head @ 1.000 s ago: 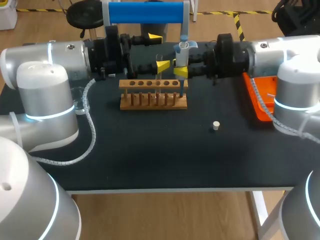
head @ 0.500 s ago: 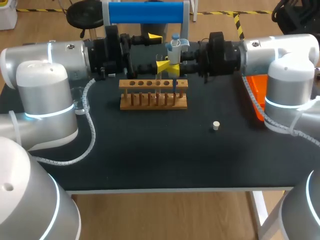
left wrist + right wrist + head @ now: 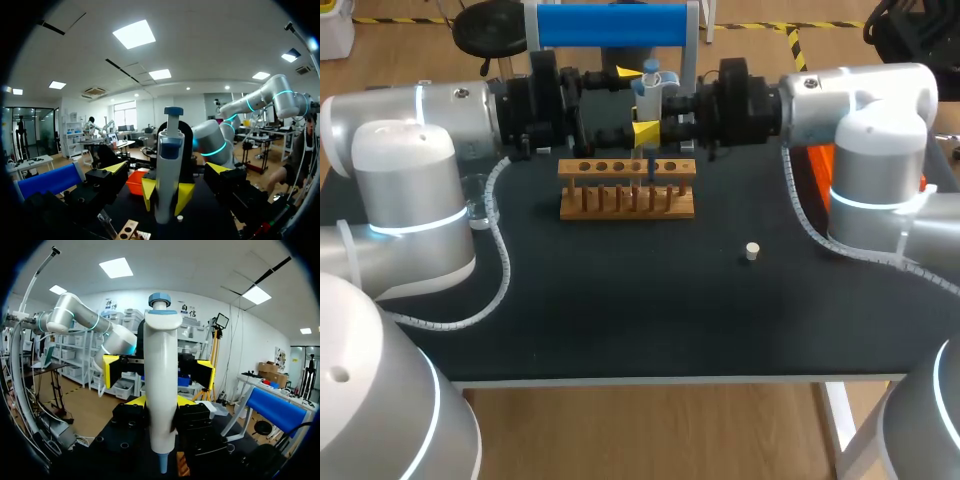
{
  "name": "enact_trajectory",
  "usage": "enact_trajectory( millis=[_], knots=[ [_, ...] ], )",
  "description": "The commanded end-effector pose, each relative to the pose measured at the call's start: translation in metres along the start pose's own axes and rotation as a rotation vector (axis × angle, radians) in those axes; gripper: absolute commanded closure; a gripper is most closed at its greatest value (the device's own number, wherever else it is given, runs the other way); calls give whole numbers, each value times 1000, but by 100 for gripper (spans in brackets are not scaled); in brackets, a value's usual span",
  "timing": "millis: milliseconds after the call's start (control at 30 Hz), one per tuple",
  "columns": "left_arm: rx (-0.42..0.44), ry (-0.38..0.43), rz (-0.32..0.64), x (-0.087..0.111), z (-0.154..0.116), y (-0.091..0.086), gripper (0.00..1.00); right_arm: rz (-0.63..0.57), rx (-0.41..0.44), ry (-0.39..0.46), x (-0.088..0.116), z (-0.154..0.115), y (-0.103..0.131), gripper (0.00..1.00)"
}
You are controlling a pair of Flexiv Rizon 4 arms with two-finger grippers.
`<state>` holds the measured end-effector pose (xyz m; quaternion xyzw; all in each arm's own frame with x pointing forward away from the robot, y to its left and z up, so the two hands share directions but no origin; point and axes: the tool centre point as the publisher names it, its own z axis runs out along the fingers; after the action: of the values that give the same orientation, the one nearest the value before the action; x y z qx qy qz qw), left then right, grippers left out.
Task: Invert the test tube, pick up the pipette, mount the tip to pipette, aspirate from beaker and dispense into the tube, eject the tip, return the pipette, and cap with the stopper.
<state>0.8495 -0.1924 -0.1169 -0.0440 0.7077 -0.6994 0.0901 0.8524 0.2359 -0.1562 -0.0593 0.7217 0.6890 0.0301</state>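
Note:
My right gripper (image 3: 658, 105) is shut on the white pipette (image 3: 649, 85), which stands upright with its blue plunger on top and its blue tip (image 3: 650, 165) just over the wooden tube rack (image 3: 627, 190). The left gripper (image 3: 635, 100) is open, its yellow fingers (image 3: 112, 371) either side of the pipette (image 3: 161, 405) without touching it. From the left wrist, the pipette (image 3: 167, 170) rises between my left gripper's (image 3: 167, 168) own fingers, pinched lower down by the right gripper (image 3: 166, 194). The white stopper (image 3: 752, 251) lies on the mat right of the rack. A clear test tube stands upright in the rack.
An orange tray (image 3: 817, 160) sits at the right behind my right arm. A clear beaker (image 3: 478, 198) stands at the left beside my left arm. A blue roll on a stand (image 3: 610, 25) is at the table's back edge.
The right arm has carried the pipette leftward, from over the rack's right end to between the left gripper's open fingers. The left arm has kept still.

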Motion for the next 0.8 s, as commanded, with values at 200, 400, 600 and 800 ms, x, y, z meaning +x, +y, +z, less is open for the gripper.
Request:
enact_trajectory(
  millis=[200, 400, 600, 800],
  knots=[
    [3, -1, 1, 0, 0, 1, 0, 22, -9, -25, -2, 6, -4, 100],
    [3, -1, 1, 0, 0, 1, 1, 30, -22, -44, -5, 6, -4, 100],
    [3, -1, 1, 0, 0, 1, 27, 37, -28, -50, -5, 7, -3, 100],
    [3, -1, 1, 0, 0, 1, 63, 40, -27, -50, -5, 7, -3, 100]
  ],
)
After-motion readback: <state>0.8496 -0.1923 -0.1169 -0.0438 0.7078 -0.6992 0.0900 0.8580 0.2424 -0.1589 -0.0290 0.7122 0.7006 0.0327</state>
